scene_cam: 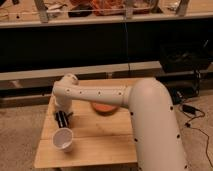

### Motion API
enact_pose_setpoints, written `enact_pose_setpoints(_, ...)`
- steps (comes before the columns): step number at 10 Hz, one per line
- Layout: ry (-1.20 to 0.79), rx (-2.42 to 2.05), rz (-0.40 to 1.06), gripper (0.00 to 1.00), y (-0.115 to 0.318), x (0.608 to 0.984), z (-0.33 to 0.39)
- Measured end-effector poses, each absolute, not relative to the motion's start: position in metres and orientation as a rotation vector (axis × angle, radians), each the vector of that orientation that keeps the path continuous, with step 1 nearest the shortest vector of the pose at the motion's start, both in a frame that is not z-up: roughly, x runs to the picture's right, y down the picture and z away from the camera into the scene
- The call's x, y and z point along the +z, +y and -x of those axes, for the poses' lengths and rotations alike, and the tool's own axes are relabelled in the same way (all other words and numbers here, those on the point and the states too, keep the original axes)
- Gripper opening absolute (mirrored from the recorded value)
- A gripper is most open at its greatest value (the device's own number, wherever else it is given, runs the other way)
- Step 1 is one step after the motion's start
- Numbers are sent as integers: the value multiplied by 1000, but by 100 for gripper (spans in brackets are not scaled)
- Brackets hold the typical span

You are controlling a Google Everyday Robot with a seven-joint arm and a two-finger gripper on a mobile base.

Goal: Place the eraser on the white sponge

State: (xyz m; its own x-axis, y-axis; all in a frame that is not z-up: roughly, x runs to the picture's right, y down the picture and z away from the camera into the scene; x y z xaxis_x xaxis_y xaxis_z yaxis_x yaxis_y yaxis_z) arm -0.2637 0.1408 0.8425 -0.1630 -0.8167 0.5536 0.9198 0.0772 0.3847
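My white arm (125,97) reaches from the right across a small wooden table (95,145). Its dark gripper (61,120) points down at the table's left side, close to the tabletop. Just in front of the gripper sits a white cup-like object (63,139), its rim right at the fingertips in this view. I cannot make out the eraser; it may be hidden at the gripper. Nothing I can name as the white sponge shows in this view.
A flat orange round object (103,108) lies mid-table, partly under the arm. Behind the table runs a low ledge (100,72) and a dark shelf unit. Cables (192,112) and a black box lie on the floor at right.
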Motion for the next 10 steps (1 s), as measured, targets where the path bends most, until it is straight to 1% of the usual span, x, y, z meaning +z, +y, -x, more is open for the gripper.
enact_pose_setpoints(2,-806,-1544,163,52,141,842,263)
enact_pose_setpoints(3,-806,-1546,162,57,141,841,263)
enact_pose_setpoints(4,-807,-1548,161,58,142,841,263)
enact_pose_setpoints(5,-807,-1550,161,56,142,841,263)
enact_pose_setpoints(7,-808,-1552,160,42,141,841,263)
enact_pose_setpoints(8,-808,-1555,160,42,142,841,262)
enact_pose_setpoints(9,-807,-1557,159,45,142,841,262)
enact_pose_setpoints(10,-806,-1558,156,52,142,840,262)
